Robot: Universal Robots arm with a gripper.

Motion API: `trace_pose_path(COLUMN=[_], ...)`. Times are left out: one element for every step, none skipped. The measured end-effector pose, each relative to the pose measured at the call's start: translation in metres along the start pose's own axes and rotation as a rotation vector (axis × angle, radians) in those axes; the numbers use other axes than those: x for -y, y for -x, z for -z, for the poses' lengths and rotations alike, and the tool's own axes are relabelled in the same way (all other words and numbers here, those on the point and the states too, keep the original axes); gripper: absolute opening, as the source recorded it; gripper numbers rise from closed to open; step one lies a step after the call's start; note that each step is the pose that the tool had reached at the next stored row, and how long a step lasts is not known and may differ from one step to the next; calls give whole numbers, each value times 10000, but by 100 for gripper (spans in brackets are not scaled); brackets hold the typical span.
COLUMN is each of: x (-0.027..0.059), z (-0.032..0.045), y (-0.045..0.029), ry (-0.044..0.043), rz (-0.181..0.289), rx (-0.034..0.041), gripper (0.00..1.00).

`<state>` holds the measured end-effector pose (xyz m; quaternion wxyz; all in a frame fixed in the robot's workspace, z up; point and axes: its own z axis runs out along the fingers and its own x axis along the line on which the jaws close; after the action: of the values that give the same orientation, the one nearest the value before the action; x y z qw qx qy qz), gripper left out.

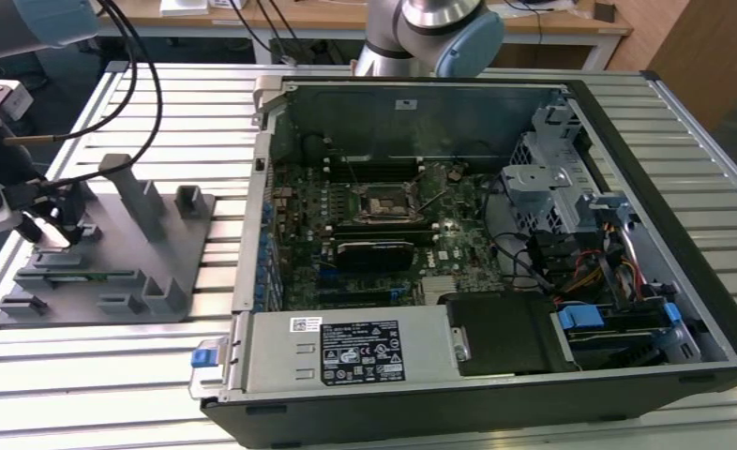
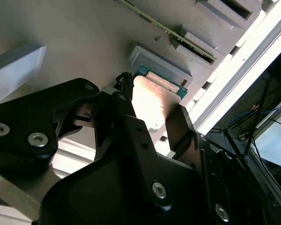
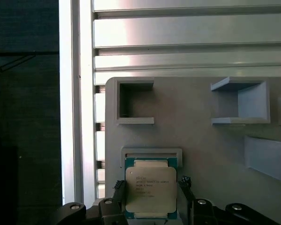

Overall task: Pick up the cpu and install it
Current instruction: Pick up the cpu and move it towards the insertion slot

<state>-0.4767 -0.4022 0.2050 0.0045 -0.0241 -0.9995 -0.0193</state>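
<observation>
Straddling the cpu in its tray pocket, the pincer is clamped on it; lifting and seating in the socket remain.

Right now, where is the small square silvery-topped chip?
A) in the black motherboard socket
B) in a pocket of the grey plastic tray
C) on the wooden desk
B: the first wrist view shows the silvery square cpu lying in a pocket of the grey plastic tray.

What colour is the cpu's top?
The cpu top is silvery, green-edged; best in the first wrist view.
</observation>
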Motion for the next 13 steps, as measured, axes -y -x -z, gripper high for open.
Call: trace_pose_path(x=[0,0,0,0,0,0,-1,-1,-2,-3,-4,-5,-5], z=[2,2,3,4,4,8,20,34,51,73,93,112,131], y=[0,0,0,-1,-1,-1,-2,-1,-1,-2,-2,-2,-3], ry=[-1,-1,-1,-2,-1,0,-2,0,1,1,1,2,2], rz=[0,0,0,-1,-1,-1,-1,-1,-1,-1,-1,-1,0], rx=[0,0,-2,-3,-2,-4,-6,-4,-1,-2,-2,-1,0], gripper=[53,53,53,53,53,53,53,53,53,53,53,53,53])
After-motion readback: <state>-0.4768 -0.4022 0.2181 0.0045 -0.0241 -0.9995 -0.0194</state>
